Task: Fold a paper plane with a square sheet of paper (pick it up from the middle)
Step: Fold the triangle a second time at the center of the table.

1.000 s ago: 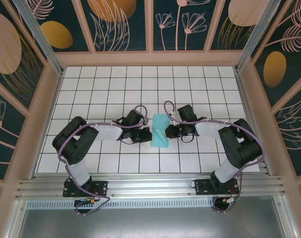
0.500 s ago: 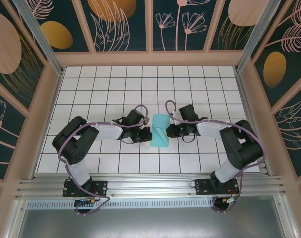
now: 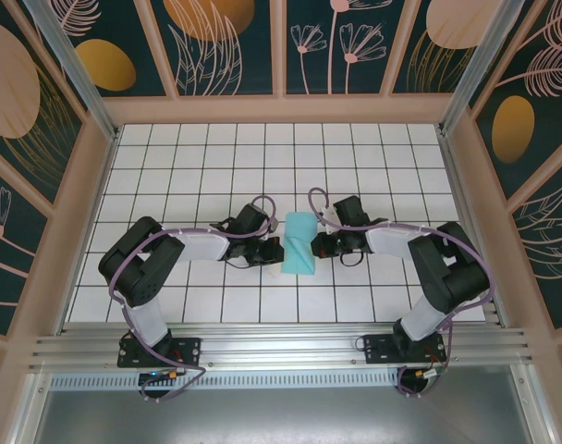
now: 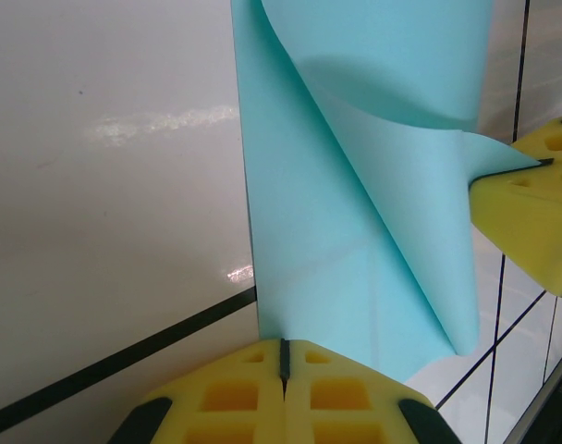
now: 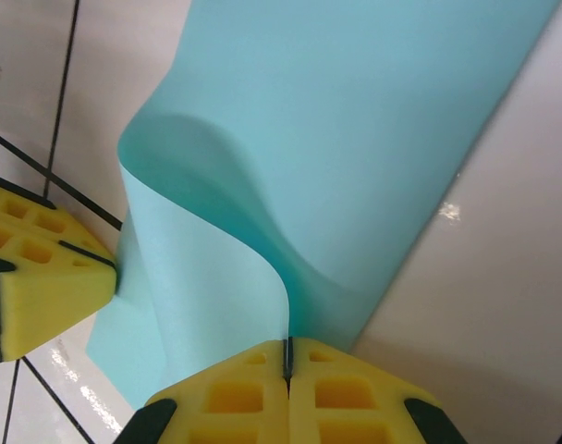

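Lying near the middle of the white tiled surface (image 3: 207, 157), the square sheet of paper (image 3: 299, 242) is seen doubled over on itself, a narrow turquoise strip caught between the two arms. One layer is laid flat on the tiles, while the upper layer is curled up and over in a soft, uncreased roll. The sheet's left edge is pinched by the left end effector (image 4: 283, 350), its yellow foam pads pressed together on the paper. On the opposite side, the edge of the raised flap is gripped by the right end effector (image 5: 287, 356), its pads likewise closed on the sheet. Both end effectors are held low, facing one another across the paper.
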Controlling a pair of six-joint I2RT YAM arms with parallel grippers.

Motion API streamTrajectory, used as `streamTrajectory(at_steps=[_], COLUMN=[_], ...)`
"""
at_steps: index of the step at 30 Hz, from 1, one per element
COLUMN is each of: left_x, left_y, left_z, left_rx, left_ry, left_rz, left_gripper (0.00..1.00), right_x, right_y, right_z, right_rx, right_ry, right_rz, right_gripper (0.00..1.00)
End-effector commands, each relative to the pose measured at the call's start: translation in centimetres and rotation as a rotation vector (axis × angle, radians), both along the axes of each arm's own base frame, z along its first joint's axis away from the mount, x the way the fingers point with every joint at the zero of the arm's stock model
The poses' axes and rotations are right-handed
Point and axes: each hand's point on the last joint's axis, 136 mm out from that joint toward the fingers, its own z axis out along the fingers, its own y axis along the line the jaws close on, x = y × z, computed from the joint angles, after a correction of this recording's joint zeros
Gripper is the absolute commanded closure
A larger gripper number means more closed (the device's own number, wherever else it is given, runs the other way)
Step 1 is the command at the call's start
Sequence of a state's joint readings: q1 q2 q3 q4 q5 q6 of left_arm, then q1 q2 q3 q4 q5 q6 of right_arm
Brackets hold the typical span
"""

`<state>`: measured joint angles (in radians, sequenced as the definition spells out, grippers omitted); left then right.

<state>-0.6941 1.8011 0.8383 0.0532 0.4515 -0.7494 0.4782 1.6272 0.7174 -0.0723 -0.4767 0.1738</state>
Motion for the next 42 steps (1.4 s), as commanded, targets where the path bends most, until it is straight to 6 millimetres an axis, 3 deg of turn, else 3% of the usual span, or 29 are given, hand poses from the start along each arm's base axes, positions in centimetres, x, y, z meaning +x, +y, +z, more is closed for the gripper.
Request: streamTrajectory(at_steps=[1, 9, 12, 18, 19, 22, 26, 31, 42], left_x=[-0.6, -0.6, -0.2, 1.9, 2.4, 3.8, 5.2, 6.7, 5.8], left_y=[3.3, 3.3, 3.1, 1.7, 1.3, 0.5, -2.2, -4.9, -5.4], left_z=[-4.0, -3.9, -2.9, 1.9, 3.9, 6.8, 9.3, 9.4, 5.3], left_rx=[0.179, 0.18, 0.166, 0.08, 0.046, -0.009, -0.144, -0.253, -0.253], left_ry=[0.032, 0.028, 0.011, -0.079, -0.119, -0.177, -0.181, -0.126, -0.028], left_rz=[0.041, 0.041, 0.051, 0.09, 0.099, 0.13, 0.131, 0.146, 0.14], left_gripper=[0.97, 0.97, 0.95, 0.85, 0.82, 0.77, 0.78, 0.81, 0.79], right_x=[0.3, 0.1, -0.2, -0.3, -0.4, -0.4, -0.5, -0.8, -0.7], right_y=[-0.3, -0.7, -0.8, -0.9, -1.0, -1.0, -1.1, -1.2, -1.0], right_z=[-0.6, -1.3, -1.6, -1.9, -2.0, -2.0, -2.2, -2.4, -2.2], right_rx=[-0.015, -0.037, -0.04, -0.045, -0.046, -0.046, -0.047, -0.044, -0.035], right_ry=[0.022, 0.037, 0.047, 0.059, 0.064, 0.066, 0.071, 0.078, 0.076], right_rz=[-0.018, -0.027, -0.031, -0.041, -0.042, -0.044, -0.049, -0.055, -0.057], right_gripper=[1.0, 1.0, 1.0, 0.99, 0.99, 0.99, 0.99, 0.99, 0.99])
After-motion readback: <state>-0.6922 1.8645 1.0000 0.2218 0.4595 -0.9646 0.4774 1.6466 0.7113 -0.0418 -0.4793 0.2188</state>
